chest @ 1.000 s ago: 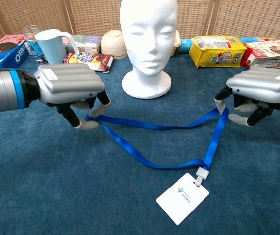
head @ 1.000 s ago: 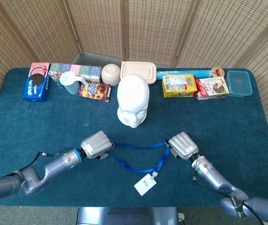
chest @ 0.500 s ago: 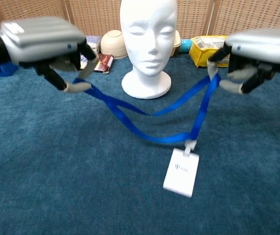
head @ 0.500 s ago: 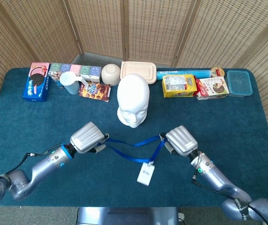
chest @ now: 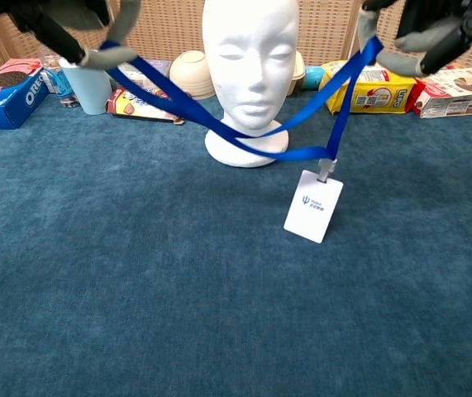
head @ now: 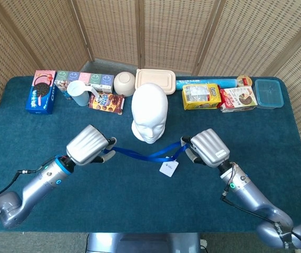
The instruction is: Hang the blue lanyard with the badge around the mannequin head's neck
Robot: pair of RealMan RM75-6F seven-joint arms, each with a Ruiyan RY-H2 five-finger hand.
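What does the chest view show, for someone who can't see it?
Two robot hands, left hand and right hand, hold a blue lanyard up before a white mannequin head; its white badge dangles.

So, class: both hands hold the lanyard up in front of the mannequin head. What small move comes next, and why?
Probably raise both hands higher. The left hand and right hand hold the blue lanyard spread, but it sags across the mannequin head at neck level, so the loop cannot yet clear the crown.

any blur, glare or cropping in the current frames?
Head view: sharp, even light, no glare; both robot hands, left and right, and the blue lanyard fully framed. Chest view: hands cropped at the top edge, slightly soft; badge crisp.
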